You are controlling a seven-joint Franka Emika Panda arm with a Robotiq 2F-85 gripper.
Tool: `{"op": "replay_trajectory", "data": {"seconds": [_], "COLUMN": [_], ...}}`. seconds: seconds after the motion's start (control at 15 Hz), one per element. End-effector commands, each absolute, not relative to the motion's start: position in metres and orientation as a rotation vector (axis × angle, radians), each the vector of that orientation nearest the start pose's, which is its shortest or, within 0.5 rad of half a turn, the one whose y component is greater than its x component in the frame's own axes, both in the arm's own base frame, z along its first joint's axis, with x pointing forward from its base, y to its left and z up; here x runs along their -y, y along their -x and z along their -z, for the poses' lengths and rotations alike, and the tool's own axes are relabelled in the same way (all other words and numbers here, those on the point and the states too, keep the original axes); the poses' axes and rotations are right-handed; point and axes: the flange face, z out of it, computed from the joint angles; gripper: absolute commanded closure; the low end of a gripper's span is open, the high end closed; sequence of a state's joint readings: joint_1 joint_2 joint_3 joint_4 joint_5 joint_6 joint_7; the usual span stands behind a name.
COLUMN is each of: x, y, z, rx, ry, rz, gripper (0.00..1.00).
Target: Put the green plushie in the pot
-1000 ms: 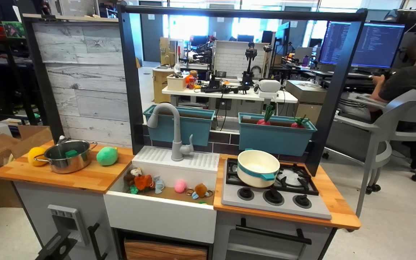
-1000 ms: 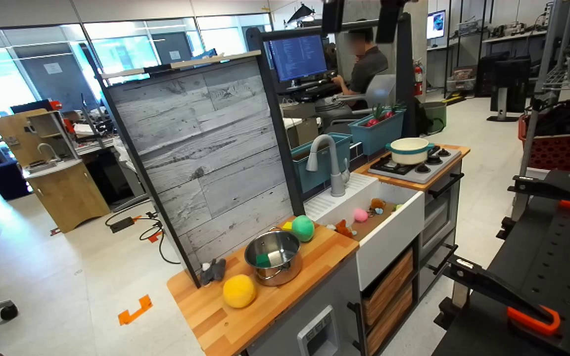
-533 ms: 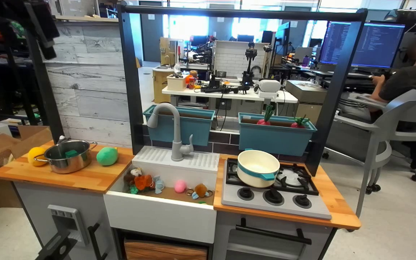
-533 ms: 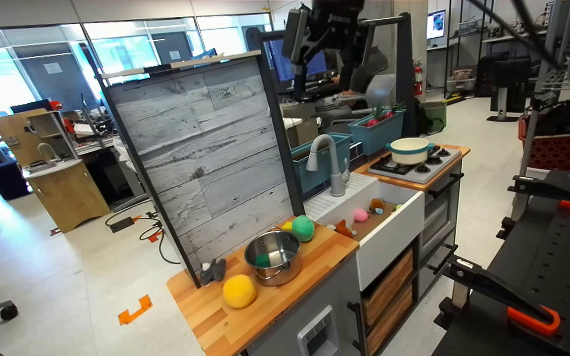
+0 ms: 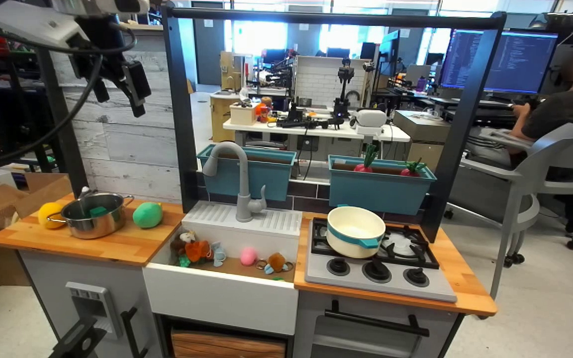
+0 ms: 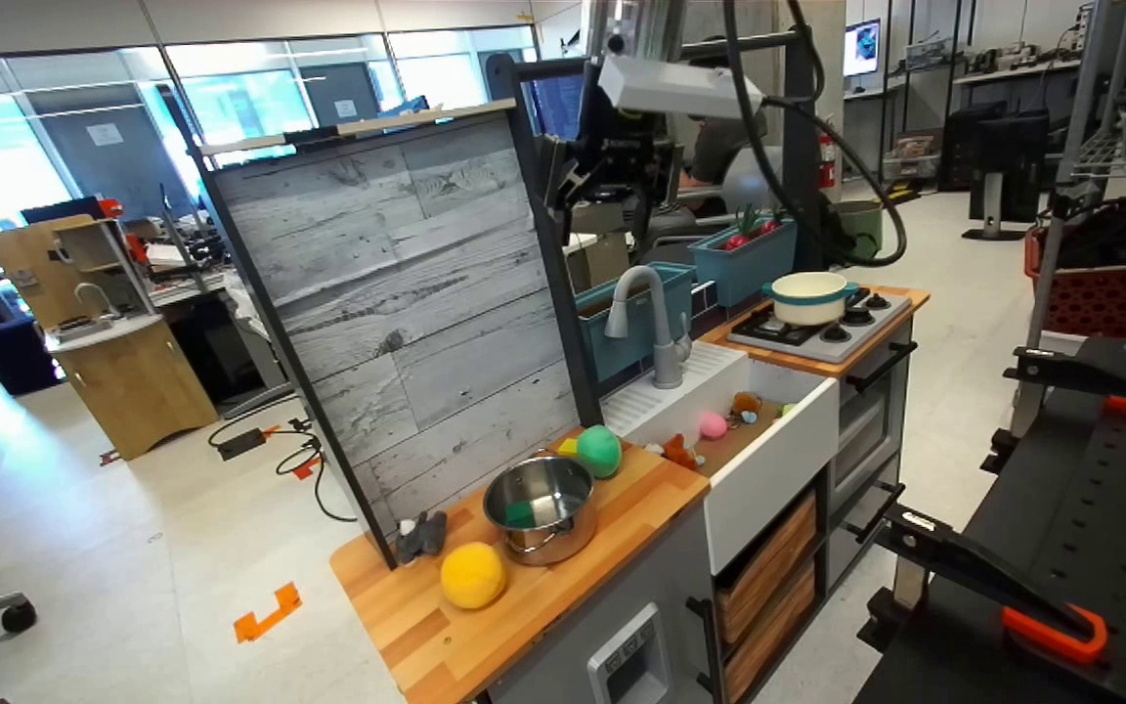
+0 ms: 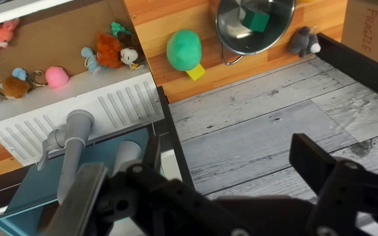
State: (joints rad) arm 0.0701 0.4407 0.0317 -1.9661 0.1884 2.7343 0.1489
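- Gripper (image 7: 226, 152), wrist view: fingers spread wide, nothing held between them.
- Green plushie (image 7: 184, 49), same view: on the wooden bench (image 7: 156, 19), near the silver pot (image 7: 233, 29), a strip of wood between the two. Yellow flap (image 7: 196, 72) shows at one end; attached or merely underneath, cannot tell.
- Handling (judged): light, soft, should squash under a modest squeeze; not fragile. Rounded body may roll from a one-sided touch. Best hold: across the shorter width at mid-body, avoiding the yellow flap.
- Silver pot contents, same view: dark green block (image 7: 256, 20). Room looks sufficient; plushie may settle tilted against it.
- In an exterior view: sink (image 5: 222, 298) holds small toys, among them pink ball (image 5: 248, 256) and orange plush (image 5: 198, 251). Teal planter (image 5: 381, 191) carries two toy radishes (image 5: 363, 168). Cream pan (image 5: 346, 241) sits on the toy stove (image 5: 358, 271).
- In an exterior view: gripper hangs high, well apart from the plushie; yellow ball (image 6: 473, 577) and grey plush (image 6: 423, 538) lie near the pot.
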Motion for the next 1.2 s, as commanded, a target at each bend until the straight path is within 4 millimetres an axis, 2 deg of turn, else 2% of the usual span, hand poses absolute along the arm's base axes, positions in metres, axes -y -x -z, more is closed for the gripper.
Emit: {"op": "replay_trajectory", "data": {"seconds": [0.0,0.33,0.6,0.8,1.13], "x": [-0.057,-0.061,-0.064,-0.068,-0.074], "y": [-0.687,-0.72,-0.739,-0.746,-0.748], "z": [-0.255,-0.209,-0.178,-0.155,-0.119], "rx": [-0.373,-0.436,-0.488,-0.529,-0.593], "ry": [2.937,2.931,2.936,2.929,2.919], "rz": [0.421,0.21,0.122,0.069,-0.007], "gripper": [0.0,0.0,0.0,0.0,0.0]}}
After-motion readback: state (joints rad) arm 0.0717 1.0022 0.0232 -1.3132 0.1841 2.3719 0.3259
